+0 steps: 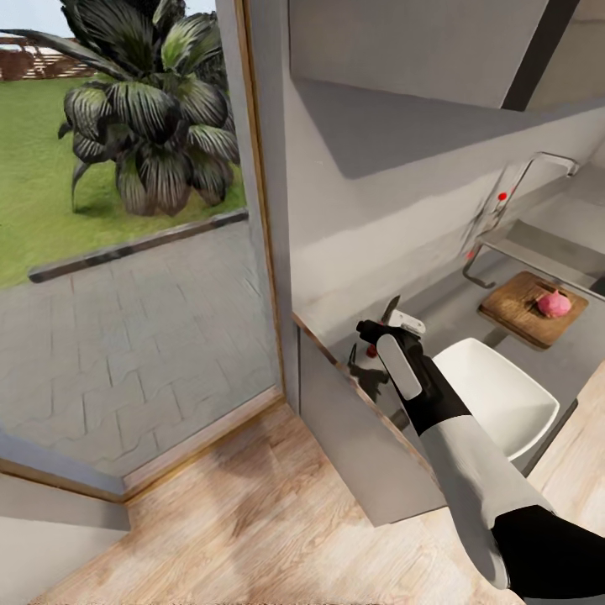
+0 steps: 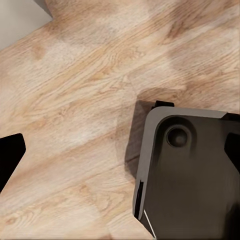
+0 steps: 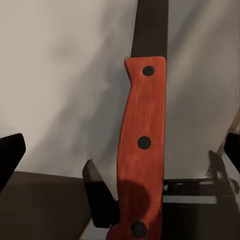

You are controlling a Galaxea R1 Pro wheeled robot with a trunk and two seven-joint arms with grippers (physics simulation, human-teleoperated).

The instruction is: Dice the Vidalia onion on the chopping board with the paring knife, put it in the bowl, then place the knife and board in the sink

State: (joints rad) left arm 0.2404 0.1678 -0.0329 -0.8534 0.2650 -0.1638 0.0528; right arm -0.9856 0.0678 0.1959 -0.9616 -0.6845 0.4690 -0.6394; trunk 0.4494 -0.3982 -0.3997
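Observation:
The paring knife [image 3: 142, 165] lies on the grey countertop [image 1: 458, 307], showing a reddish-brown handle and a dark blade. My right gripper [image 1: 382, 334] hovers over it, open, with a finger on each side of the handle [image 3: 120, 150]. Farther along the counter sits the brown chopping board [image 1: 525, 315] with the pinkish Vidalia onion [image 1: 554, 302] on it. The white square bowl [image 1: 504, 399] stands between my arm and the board. Beyond the board is the steel sink [image 1: 538, 244]. My left gripper [image 2: 120, 150] is open over the wooden floor.
A chrome tap [image 1: 546, 160] rises behind the sink. A wall corner and glass door frame [image 1: 265, 210] stand to the left of the counter's end, with a paved patio outside. My dark base [image 2: 190, 170] shows beneath the left gripper.

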